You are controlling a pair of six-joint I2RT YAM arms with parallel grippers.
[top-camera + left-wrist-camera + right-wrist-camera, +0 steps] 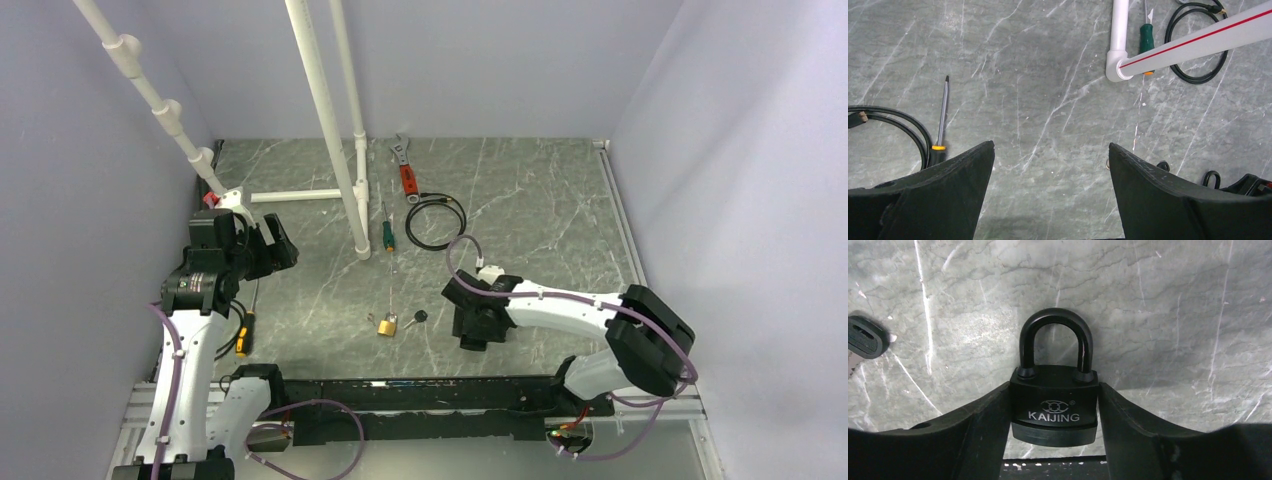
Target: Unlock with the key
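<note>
Nearest the arm bases, the right jaws clamp a black padlock [1054,407] by both sides of its body, shackle pointing away, on the marbled surface [520,200]. Just left of it lies the key [420,316], beside a brass padlock [386,324]. Farther back on the left, the left jaws hang wide open, holding nothing. Beyond lie a green-handled screwdriver [388,236] and a coiled black cable [410,228].

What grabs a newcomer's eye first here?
The black padlock, gripped at its sides by the right hand, fills the right wrist view. The key lies apart from it on the table, at that view's left edge. From above, tall white pipes dominate the back left.
</note>
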